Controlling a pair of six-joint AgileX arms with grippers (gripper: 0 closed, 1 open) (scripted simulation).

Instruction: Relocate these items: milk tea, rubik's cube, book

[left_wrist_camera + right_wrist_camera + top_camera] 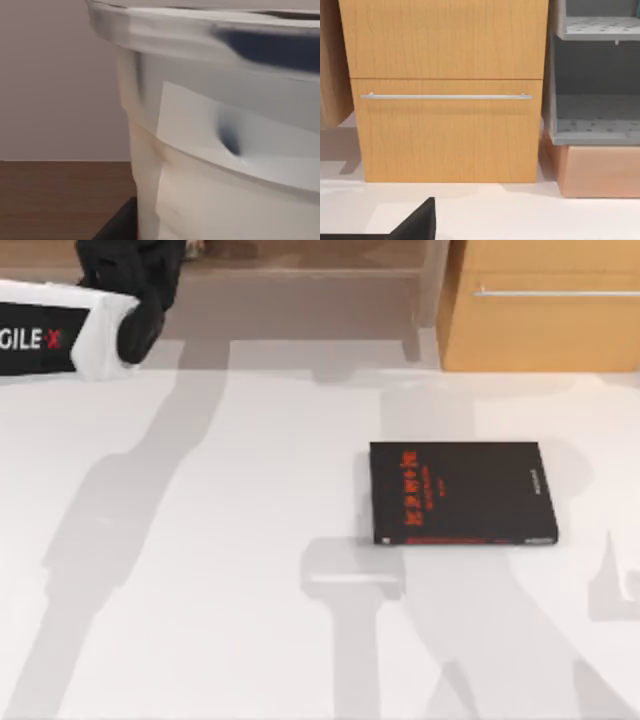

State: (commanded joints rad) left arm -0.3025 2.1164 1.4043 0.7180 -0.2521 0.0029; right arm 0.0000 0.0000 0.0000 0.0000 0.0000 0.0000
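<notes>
Our left arm, lettered "GILE-X", sits at the table's far left. In its wrist view the milk tea cup stands upright, close against the camera; we cannot tell the finger state. The black book with red lettering lies flat, long axis left-right.

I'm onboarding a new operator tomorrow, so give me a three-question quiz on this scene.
1. What colour is the lettering on the black book?
2. True or false: the black book lies in the left half of the top view.
3. What does the left wrist view look at closely? A. a pale lidded cup B. a cube C. a teal book
Key: 1 red; 2 false, it lies in the right half; 3 A.
</notes>
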